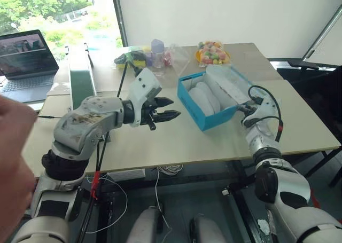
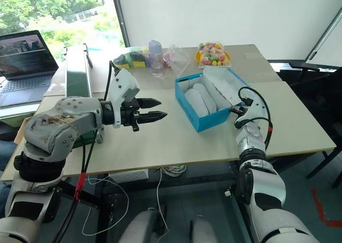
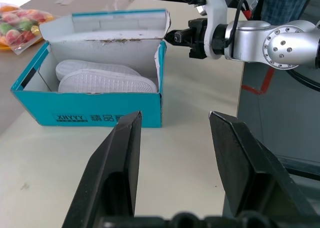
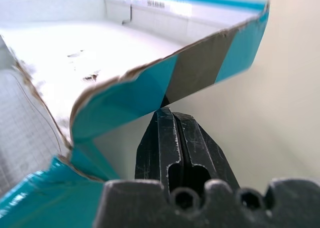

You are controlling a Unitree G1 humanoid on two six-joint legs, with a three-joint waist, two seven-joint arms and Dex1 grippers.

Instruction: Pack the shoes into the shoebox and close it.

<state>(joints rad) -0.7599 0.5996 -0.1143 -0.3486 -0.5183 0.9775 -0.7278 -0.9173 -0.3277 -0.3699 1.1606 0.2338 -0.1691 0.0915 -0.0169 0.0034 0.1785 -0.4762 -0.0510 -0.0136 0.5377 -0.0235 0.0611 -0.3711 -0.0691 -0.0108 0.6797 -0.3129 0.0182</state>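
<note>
The shoebox (image 1: 214,107), turquoise outside and whitish inside, sits open on the pale surface (image 1: 176,139) a little right of centre, angled so one short end faces the near edge. Both shoes (image 1: 203,100) lie inside it side by side with their pale oval soles turned up, filling most of the box's length. The lid (image 1: 231,83) is hinged along the box's right long side and leans outward, its whitish inner face showing. The right gripper (image 1: 241,108) is at the near right corner of the box, its two black fingers pressed together with nothing between them; in the right wrist view the tips (image 4: 167,119) sit just under the lid's turquoise edge (image 4: 200,67), at or very close to it, though contact cannot be confirmed. The left gripper (image 1: 172,108) hangs above the surface well to the left of the box, pointing toward it, its fingers (image 3: 117,163) spread apart and empty. Toward the far edge of the surface lie a bag of colourful sweets (image 1: 212,52), a small clear bottle (image 1: 157,53) and some yellow and green items (image 1: 131,57). A laptop (image 1: 24,61) stands open at the far left, and a person's hand (image 1: 13,163) shows blurred at the left edge.
</note>
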